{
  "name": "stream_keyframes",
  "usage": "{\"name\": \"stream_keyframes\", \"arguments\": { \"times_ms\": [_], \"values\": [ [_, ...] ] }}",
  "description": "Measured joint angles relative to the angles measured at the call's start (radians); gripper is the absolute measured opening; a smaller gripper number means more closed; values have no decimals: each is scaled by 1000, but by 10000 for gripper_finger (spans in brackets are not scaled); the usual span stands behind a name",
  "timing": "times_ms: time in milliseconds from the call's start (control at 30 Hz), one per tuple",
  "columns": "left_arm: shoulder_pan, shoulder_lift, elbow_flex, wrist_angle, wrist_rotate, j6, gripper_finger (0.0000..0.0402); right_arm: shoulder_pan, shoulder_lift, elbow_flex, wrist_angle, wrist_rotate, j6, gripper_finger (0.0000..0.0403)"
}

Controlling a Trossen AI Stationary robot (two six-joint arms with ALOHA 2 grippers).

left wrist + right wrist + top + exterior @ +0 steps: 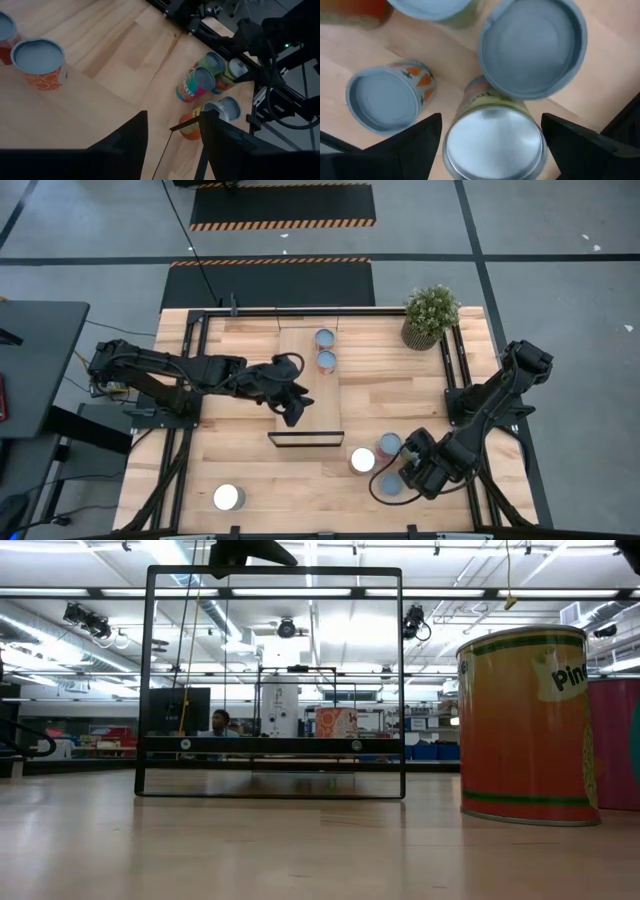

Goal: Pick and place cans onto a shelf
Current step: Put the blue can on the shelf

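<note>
The shelf [308, 395] is a long light-wood board with black wire frames at its ends; its near frame fills the low view [270, 790]. Two cans [325, 349] stand upright on its far part. My left gripper [295, 416] hovers over the shelf's near part, open and empty [172, 122]. My right gripper [408, 470] is open at the near right, over a cluster of several upright cans [388, 446]. Its fingers stand on either side of a silvery-topped can [492, 142]; I see no touch. One more can [228, 497] stands at the near left.
A potted green plant [431, 315] stands at the far right corner. Around the silvery-topped can, other cans [532, 47] [385, 100] stand close together. An orange can [525, 725] stands at the right of the low view. Black rails [455, 370] run along both table sides.
</note>
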Motion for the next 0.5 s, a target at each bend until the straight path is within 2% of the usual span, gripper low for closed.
{"name": "stream_keyframes", "arguments": {
  "times_ms": [500],
  "values": [
    [1, 0, 1, -6, 0, 20, 183, 28, 45, 0, 36, -62, 21, 348]
  ]
}}
